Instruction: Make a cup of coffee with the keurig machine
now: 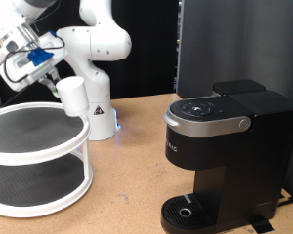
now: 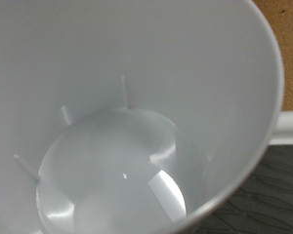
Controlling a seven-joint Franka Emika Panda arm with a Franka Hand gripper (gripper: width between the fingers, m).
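Up at ten o'clock in the exterior view, the pincer [image 1: 51, 76] hangs off the white robot arm [image 1: 93, 39], tilted, and it is grasping the cup [image 1: 72, 97]. The cup is white and sits in the air just above the upper tier of the white two-tier round shelf [image 1: 39, 156], over its rim on the three o'clock side. Whether the cup's base touches that dark top surface cannot be told from here.

The wrist view is almost all cup [image 2: 117, 117]: we look straight down into its pale, shiny inside, with small raised ribs around the bottom and a bright glint on the floor. Nothing in it. At three o'clock of that picture a white strip, the shelf's rim, shows past the cup. Past the rim a strip of brown counter [image 2: 283, 19] shows, and below the white strip a dark ribbed surface.

Over at four o'clock in the exterior view stands the keurig machine [image 1: 225, 146], black with a silver-grey band around its top, lid down, on the brown counter [image 1: 137, 185]. Its round drip base [image 1: 190, 210] is bare. Cup and machine are well apart.
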